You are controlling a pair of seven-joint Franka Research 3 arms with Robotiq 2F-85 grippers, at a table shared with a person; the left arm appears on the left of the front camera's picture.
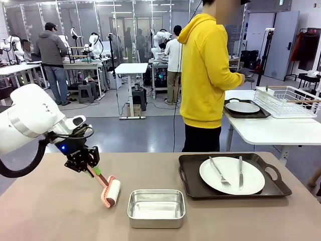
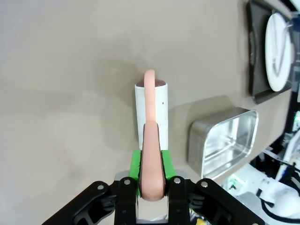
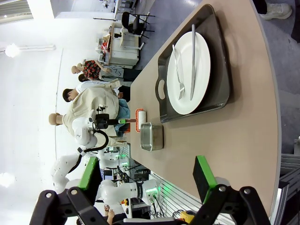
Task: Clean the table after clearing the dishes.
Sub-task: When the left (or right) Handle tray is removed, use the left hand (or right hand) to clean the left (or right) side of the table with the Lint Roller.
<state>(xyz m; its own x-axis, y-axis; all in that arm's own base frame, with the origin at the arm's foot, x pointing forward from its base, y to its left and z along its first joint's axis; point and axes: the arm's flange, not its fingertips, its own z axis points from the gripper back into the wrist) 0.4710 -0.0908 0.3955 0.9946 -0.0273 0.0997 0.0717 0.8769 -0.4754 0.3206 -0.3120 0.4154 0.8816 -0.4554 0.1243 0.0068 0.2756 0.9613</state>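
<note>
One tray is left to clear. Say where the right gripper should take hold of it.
Probably the tray's right-end handle loop, from above on the robot's right: one finger of the open right gripper fits through the cut-out, clear of the plate.

Plain matte brownish-taupe table (image 1: 60, 216): top flat and level. On its right part a dark brown rectangular handled tray (image 1: 188, 188) lies flat, bearing a round white plate (image 1: 253, 178). A metal fork (image 1: 218, 171) and metal knife (image 1: 240, 173) lie side by side, apart, on the plate. A second tray (image 1: 251, 116) with a second plate (image 1: 242, 107) rests on the white side table (image 1: 271, 131) beyond.
</note>
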